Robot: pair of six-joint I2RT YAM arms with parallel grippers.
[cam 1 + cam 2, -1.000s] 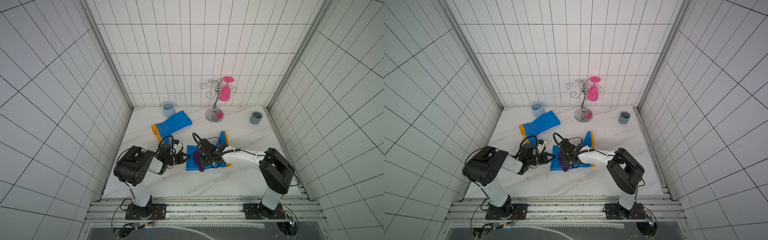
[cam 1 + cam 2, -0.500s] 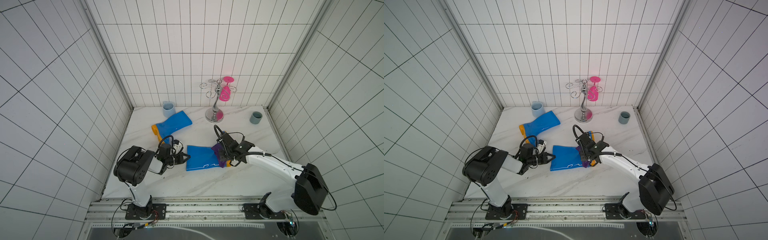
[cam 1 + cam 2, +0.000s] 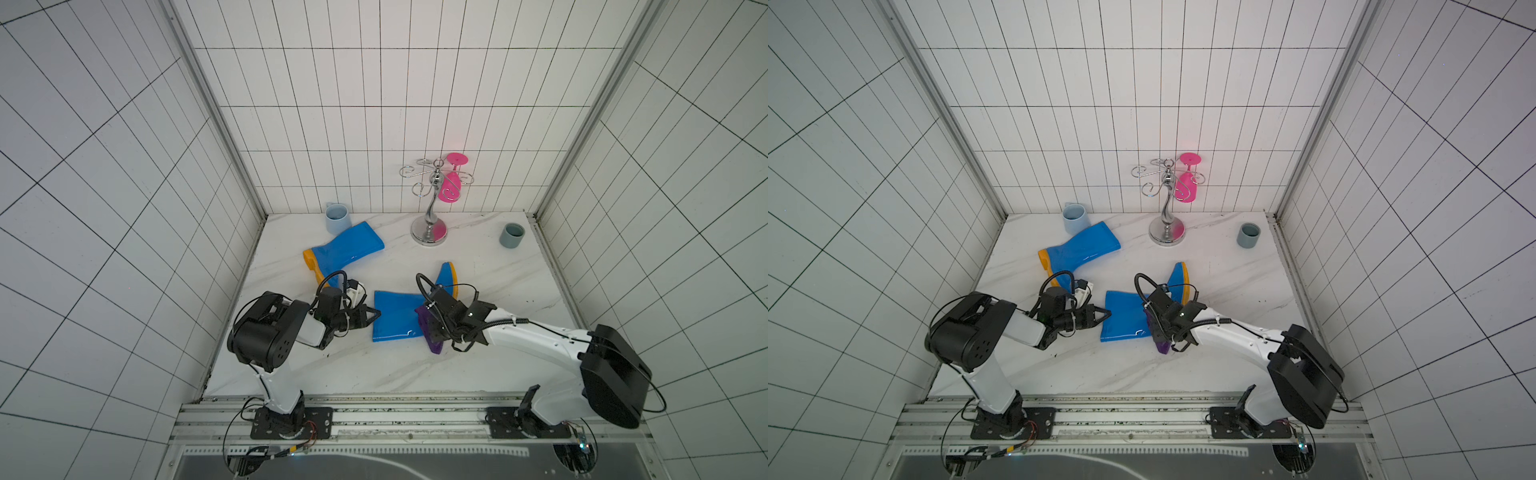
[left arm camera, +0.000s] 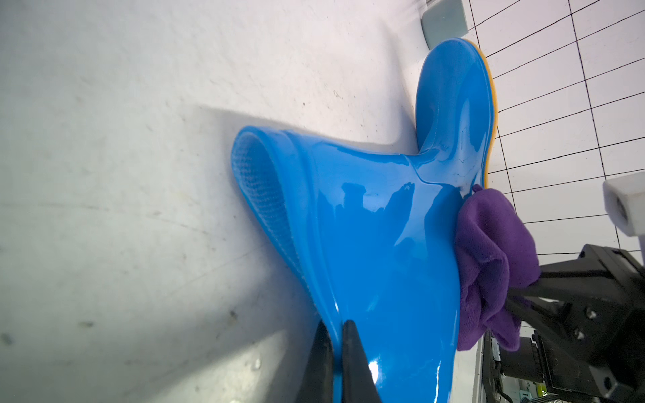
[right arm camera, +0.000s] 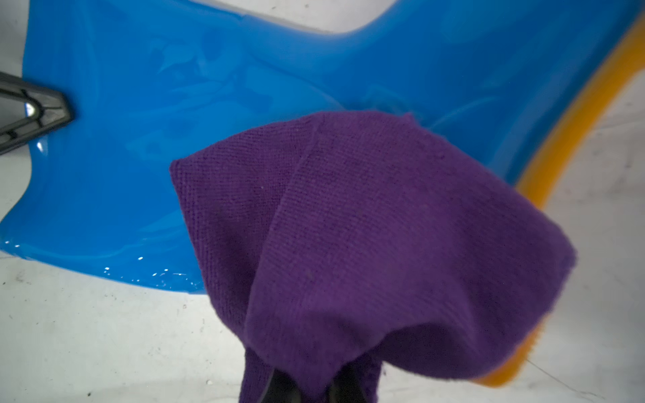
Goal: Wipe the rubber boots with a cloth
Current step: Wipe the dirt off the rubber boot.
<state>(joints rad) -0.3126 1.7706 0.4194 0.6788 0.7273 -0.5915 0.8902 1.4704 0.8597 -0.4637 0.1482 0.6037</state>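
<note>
The left gripper (image 4: 336, 335) had its jaws drawn narrow on the rim of the near boot (image 4: 377, 226); in the left wrist view the blue wall of the shaft passed between the two black fingers at the shaft mouth. The right gripper (image 5: 310, 387) had its jaws closed on a bunched fold of the cloth (image 5: 366, 226), and the fabric hid most of its fingers.

The cloth lay pressed on the near boot at the heel and ankle, close against the orange edge of the sole. In both top views a part of it hung past the boot's edge to the table (image 3: 498, 291).

The near boot lay on its side at the middle of the table, between the two arms. Its shaft mouth faced the left arm, its toe pointed toward the back wall, and its sole faced the right side.

The far boot (image 3: 345, 251) also lay on its side, apart from the near one and toward the back left corner. Neither gripper's jaws were on it. Its shaft top lay just beside a pale blue mug (image 3: 336, 217).

A chrome rack (image 3: 428, 237) stood by the back wall with a pink glass (image 3: 451, 189) hung upside down on it. A grey cup (image 3: 512, 235) stood upright near the back right corner, well apart from both boots.
</note>
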